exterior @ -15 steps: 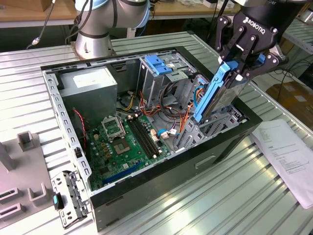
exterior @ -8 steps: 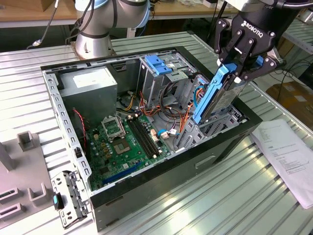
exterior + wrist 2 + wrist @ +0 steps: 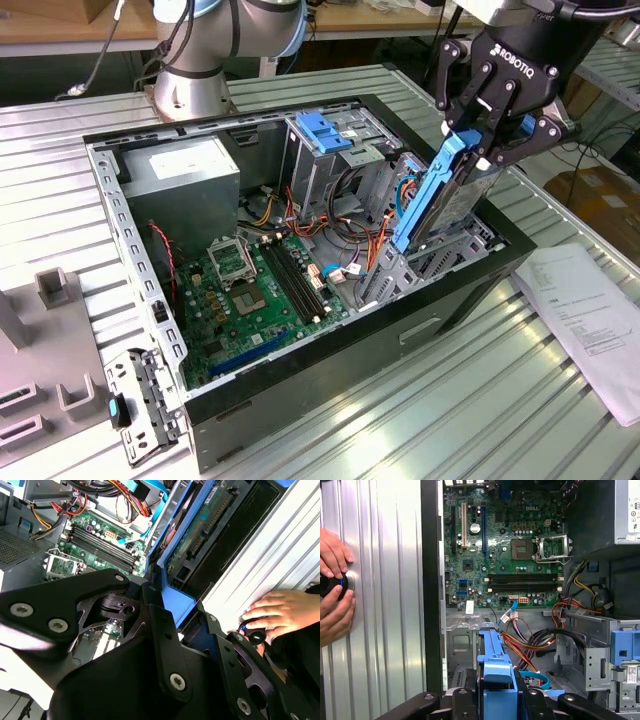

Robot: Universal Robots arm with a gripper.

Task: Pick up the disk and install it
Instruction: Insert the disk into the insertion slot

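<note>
The arm (image 3: 235,25) reaches across from its base, black gripper (image 3: 487,150) pointing down, clamped on the tilted disk (image 3: 432,200).

The disk (image 3: 432,190) is a flat grey metal drive with a bright blue plastic frame along its edge. It stands on edge and tilted. Its upper end is clamped in the gripper (image 3: 488,153) and its lower end reaches down into the open computer case (image 3: 300,372).
</note>
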